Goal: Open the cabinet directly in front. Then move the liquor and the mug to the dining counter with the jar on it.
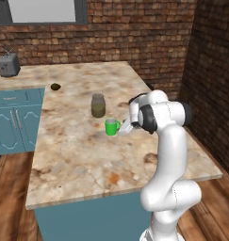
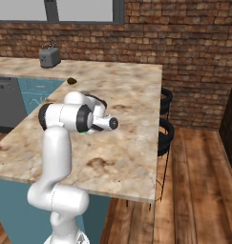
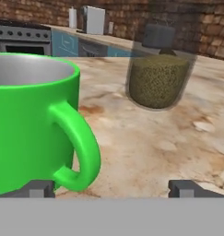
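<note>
The green mug (image 1: 111, 127) (image 3: 30, 129) stands upright on the dining counter (image 1: 83, 160) (image 2: 131, 143), its handle (image 3: 81, 147) turned toward my hand. My gripper (image 1: 126, 126) (image 3: 113, 189) is open, low over the counter just right of the mug. Its fingertips (image 3: 39, 189) stand wide apart, the handle just above the left one, and grip nothing. The jar (image 1: 98, 105) (image 3: 157, 78), clear glass with olive-brown contents, stands a little beyond the mug. The liquor and the cabinet are out of view.
A small dark round thing (image 1: 55, 86) (image 2: 72, 81) lies farther back on the counter. A toaster (image 1: 8, 65) (image 2: 49, 57) sits on the rear counter above teal base cabinets (image 1: 14, 122). Black stools (image 2: 165, 114) stand along the counter's right edge.
</note>
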Robot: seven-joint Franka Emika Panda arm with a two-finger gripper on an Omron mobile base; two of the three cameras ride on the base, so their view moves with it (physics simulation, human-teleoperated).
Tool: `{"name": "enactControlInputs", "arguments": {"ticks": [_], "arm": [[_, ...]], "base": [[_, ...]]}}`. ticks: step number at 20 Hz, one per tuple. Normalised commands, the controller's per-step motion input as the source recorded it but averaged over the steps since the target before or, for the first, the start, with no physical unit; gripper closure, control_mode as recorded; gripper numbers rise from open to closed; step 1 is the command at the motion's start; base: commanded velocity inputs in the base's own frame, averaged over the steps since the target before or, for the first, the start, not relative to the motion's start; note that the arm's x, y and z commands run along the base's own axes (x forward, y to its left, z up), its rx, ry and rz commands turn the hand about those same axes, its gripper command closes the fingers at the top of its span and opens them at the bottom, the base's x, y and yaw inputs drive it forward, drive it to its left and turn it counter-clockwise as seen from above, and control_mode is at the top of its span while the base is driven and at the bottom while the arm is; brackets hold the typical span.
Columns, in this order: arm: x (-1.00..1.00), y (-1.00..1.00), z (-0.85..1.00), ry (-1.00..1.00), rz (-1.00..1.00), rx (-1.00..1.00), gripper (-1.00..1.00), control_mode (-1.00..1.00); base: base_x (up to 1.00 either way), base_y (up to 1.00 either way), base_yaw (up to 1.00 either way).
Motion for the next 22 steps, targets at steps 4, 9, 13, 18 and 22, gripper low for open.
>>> {"name": "enactControlInputs", "arguments": {"ticks": [4, 9, 13, 18, 22], "arm": [[-0.03, 0.06, -0.15, 0.00, 0.00, -0.13, -1.00, -1.00], [-0.17, -0.03, 0.02, 0.00, 0.00, -0.05, -1.00, -1.00], [-0.61, -0.25, 0.57, 0.00, 0.00, 0.00, -1.00, -1.00], [-0.73, -0.25, 0.86, -0.01, 0.00, 0.00, -1.00, -1.00], [-0.60, -0.18, 1.00, -0.03, 0.05, 0.00, -1.00, -1.00]], "base": [[0.00, 0.00, 0.00], [0.00, 0.00, 0.00], [0.00, 0.00, 0.00], [0.00, 0.00, 0.00], [0.00, 0.00, 0.00]]}}
